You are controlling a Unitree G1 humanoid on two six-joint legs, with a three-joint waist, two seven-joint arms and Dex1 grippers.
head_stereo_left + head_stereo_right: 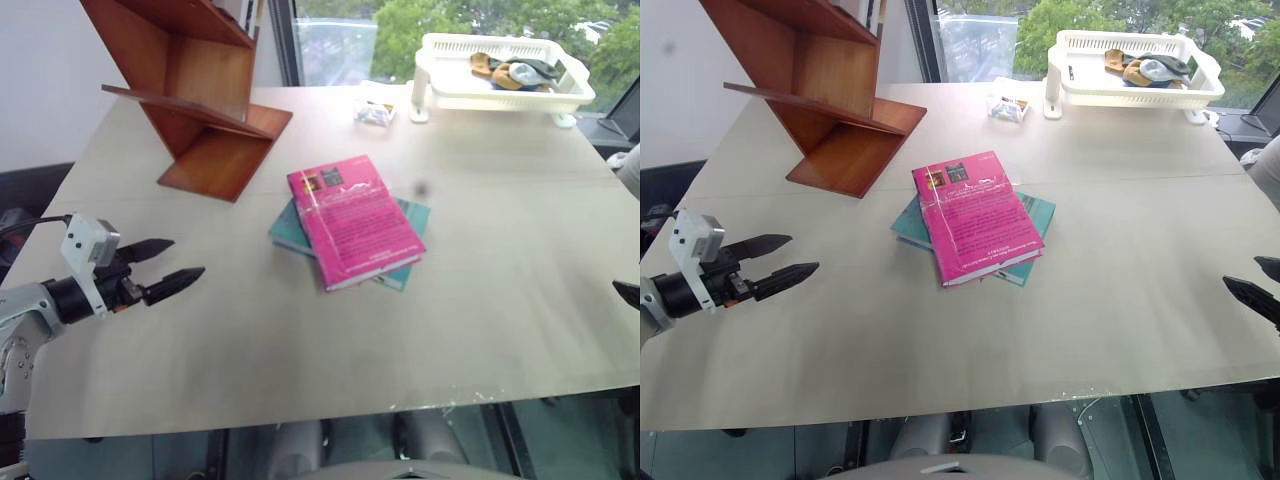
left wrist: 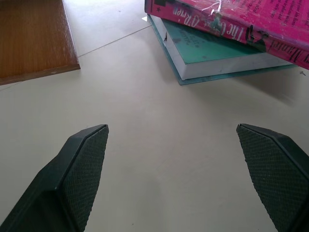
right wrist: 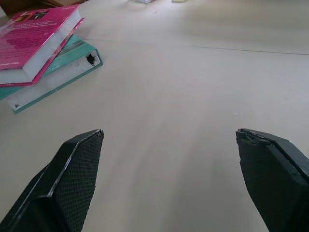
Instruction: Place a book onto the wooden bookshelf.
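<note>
Book: the pink book [image 1: 356,220] is seen mid-frame, stacked on a teal book [image 1: 297,231].
Shelf: the wooden bookshelf [image 1: 200,95] is found upper left.
Grippers: left gripper [image 1: 168,266] and right gripper [image 1: 1258,287] are spread wide, empty.
Risk: the teal book may be dragged along if the fingers are set too low.

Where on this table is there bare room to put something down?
The widest bare stretch is the near half of the table, between the left end effector and the right end effector. The right side, between the stacked books and the white tray, is also free. It is crowded between the wooden bookshelf and the pink book lying on the teal book.
</note>
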